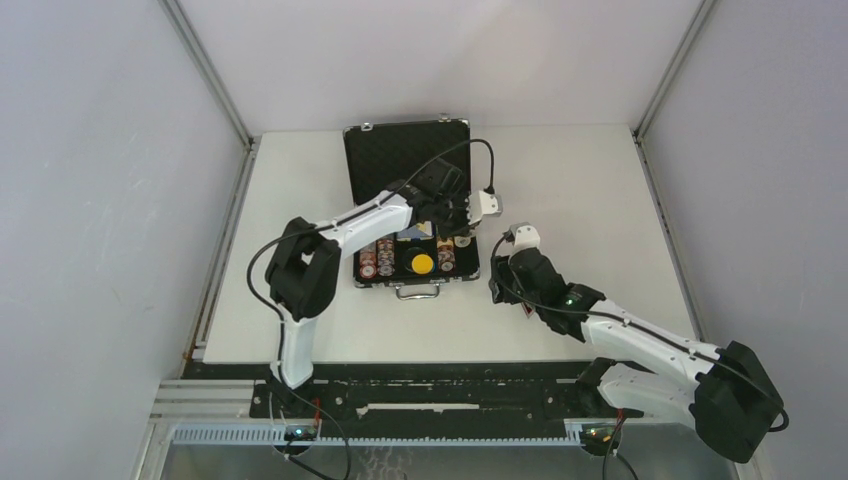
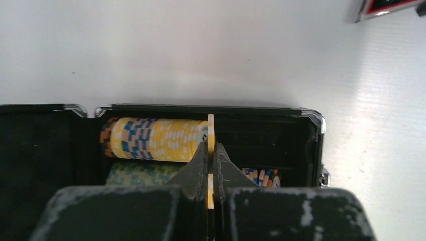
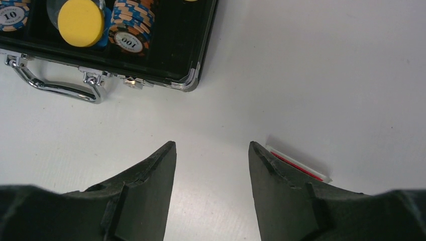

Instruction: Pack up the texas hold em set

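Looking down from above, you have the briefcase [image 1: 400, 150] lying open in the middle of the counter [image 1: 600, 200]. Its lid lies flat at the far side and its metal handle [image 3: 55, 88] faces the arms.

Your left arm reaches across the open tray. The left pincer [image 2: 211, 145] is closed on a single yellow chip [image 2: 211, 125], which it holds on edge, upright between the fingertips. That chip hangs at the right end of the row of yellow-and-blue chips [image 2: 155, 139] lying in the far slot. You cannot tell from the wrist view whether it touches the row. A greenish row [image 2: 135, 173] lies in the next slot nearer the pincer, and a few orange-and-blue chips [image 2: 258, 175] show to its right.

Your right pincer [image 3: 212, 145] hovers over bare counter with its jaws spread apart and nothing between them. It is off the case's near right corner. The red-black token [image 3: 296, 163] lies flat on the counter just beside the right-hand finger, outside the case.

Inside the tray near the handle you can see the round yellow button [image 3: 80, 22]. An orange-and-blue stack marked 100 [image 3: 131, 25] sits beside it, and a blue chip marked 10 [image 3: 12, 15] lies at the left edge.
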